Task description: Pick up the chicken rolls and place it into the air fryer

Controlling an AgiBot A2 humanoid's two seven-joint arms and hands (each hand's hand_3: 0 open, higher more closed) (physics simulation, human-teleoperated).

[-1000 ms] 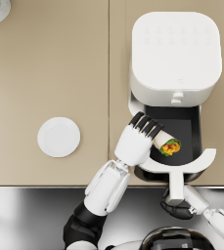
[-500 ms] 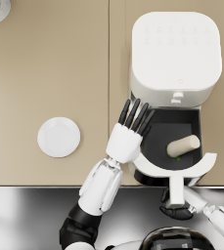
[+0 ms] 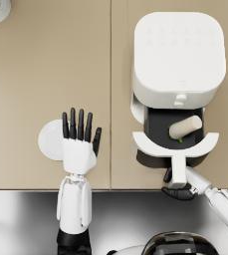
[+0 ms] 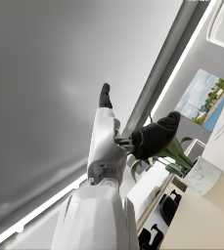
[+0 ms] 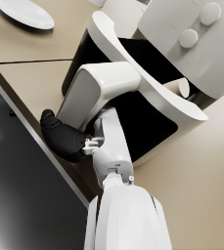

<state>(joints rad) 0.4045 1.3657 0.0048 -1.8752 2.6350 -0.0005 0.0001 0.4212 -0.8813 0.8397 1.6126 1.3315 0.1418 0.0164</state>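
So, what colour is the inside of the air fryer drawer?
Black; the drawer interior shows best in the head view.

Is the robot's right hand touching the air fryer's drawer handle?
Touching. The right wrist view shows the right hand wrapped under the white drawer handle, fingers against it.

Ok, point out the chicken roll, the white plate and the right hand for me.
chicken roll (image 3: 185, 127), head view, middle of its tan wrap, in the drawer.
white plate (image 3: 50, 139), head view, bare left part beside the left hand.
right hand (image 3: 178, 191), head view, dark palm at the drawer handle.
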